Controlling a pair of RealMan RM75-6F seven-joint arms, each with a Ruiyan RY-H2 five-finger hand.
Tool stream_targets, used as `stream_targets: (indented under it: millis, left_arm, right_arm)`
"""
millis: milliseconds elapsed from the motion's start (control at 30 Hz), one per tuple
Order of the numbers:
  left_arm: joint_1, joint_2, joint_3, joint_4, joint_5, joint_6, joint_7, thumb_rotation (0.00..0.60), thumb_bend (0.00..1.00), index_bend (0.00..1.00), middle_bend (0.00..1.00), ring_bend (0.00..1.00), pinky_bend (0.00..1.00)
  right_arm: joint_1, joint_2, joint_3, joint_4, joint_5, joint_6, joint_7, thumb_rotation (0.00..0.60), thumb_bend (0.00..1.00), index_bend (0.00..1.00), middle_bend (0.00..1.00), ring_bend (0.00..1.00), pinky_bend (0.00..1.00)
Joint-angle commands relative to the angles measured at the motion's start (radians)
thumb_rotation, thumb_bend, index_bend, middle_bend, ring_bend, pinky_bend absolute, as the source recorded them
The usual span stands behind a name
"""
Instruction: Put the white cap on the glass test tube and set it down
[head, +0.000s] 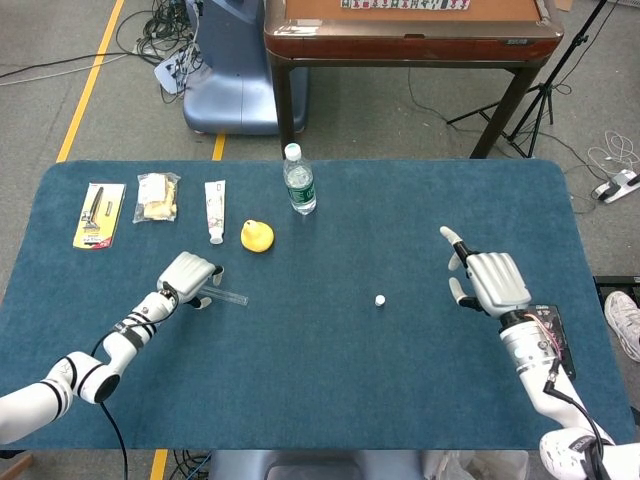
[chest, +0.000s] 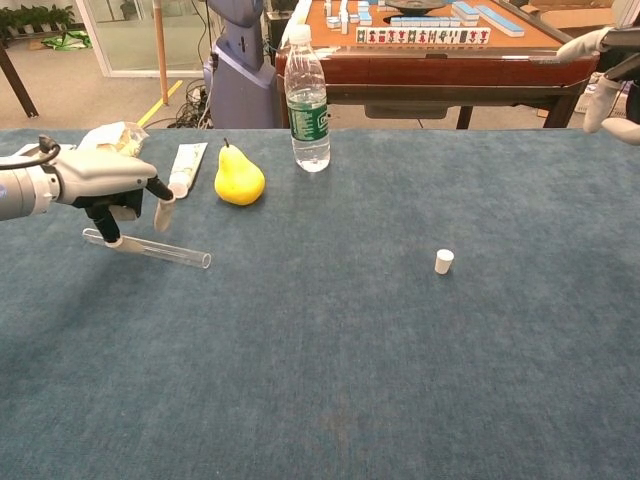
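Observation:
The glass test tube (chest: 150, 249) lies flat on the blue table, its open end pointing right; the head view shows only its right part (head: 228, 296). My left hand (chest: 108, 178) hangs over the tube's closed left end with its fingers (chest: 162, 214) spread downward on either side, one tip touching the table beside the glass. In the head view the same left hand (head: 190, 274) covers that end. The white cap (head: 380, 299) stands alone mid-table (chest: 444, 261). My right hand (head: 489, 281) hovers open to the right of the cap, well apart from it.
Along the far side stand a water bottle (chest: 307, 100), a yellow pear (chest: 239, 177), a white squeeze tube (chest: 186, 168) and a snack packet (chest: 115, 145). A razor pack (head: 99, 214) lies at the far left. A wooden table (head: 410, 30) stands behind.

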Motion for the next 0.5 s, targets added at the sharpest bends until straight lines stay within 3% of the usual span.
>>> stream_targets:
  millis: [33,500]
  left_arm:
    - [-0.007,-0.02,0.007,0.023,-0.022,-0.015,0.014,0.6,0.2,0.49,1.0,1.0,1.0]
    - [-0.022,-0.058,0.024,0.095,-0.058,-0.039,0.014,0.6,0.28,0.49,1.0,1.0,1.0]
  right_arm:
    - [-0.002,0.0,0.0,0.003,-0.002,-0.004,0.003,0.6,0.5,0.05,0.43,0.51,0.55]
    - [-0.017,0.005,0.001,0.013,-0.009,-0.016,0.016,0.6,0.5,0.05,0.45,0.52,0.55]
